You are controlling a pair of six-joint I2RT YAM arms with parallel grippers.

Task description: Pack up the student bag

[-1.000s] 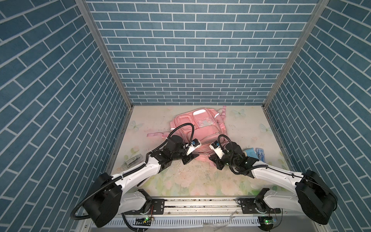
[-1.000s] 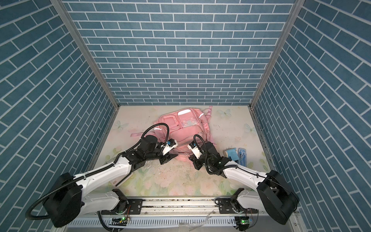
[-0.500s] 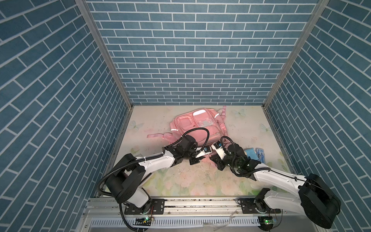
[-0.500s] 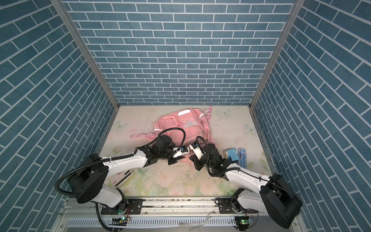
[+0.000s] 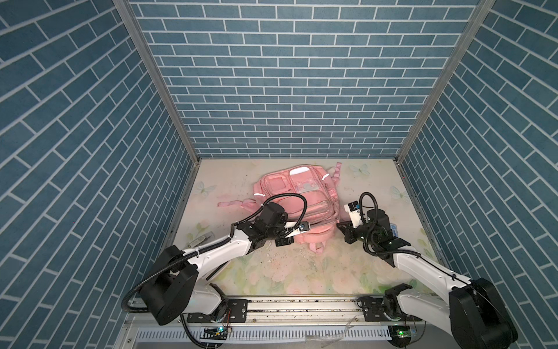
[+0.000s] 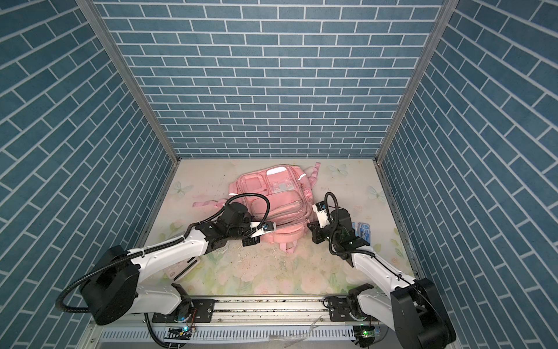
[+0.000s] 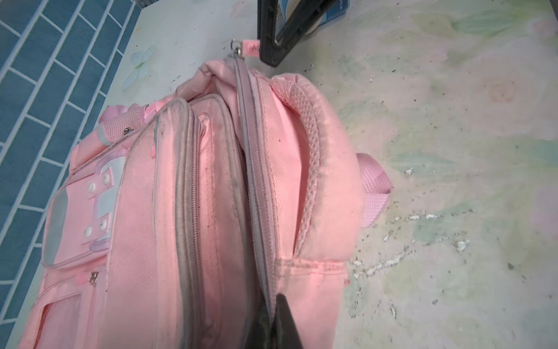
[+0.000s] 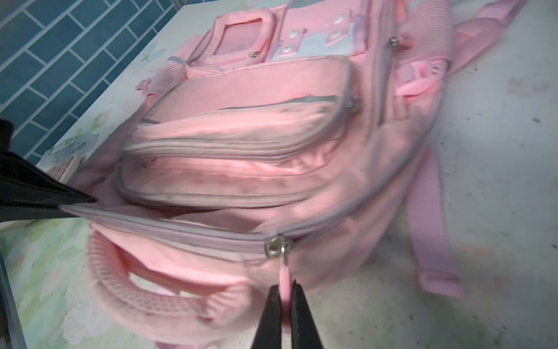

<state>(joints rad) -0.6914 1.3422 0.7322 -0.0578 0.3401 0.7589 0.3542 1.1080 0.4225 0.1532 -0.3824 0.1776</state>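
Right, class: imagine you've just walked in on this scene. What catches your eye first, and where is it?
A pink student bag lies on the floral table, toward the back, with blue brick walls on three sides. Both arms meet at its near end: the left gripper is pinched shut on the zip seam, and the right gripper is shut on the pink zip pull.

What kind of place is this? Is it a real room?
Probably a robot test booth, not a real room. Blue brick-pattern walls box in a flowery tabletop. A left arm and right arm sit on a metal rail, working on a pink backpack.
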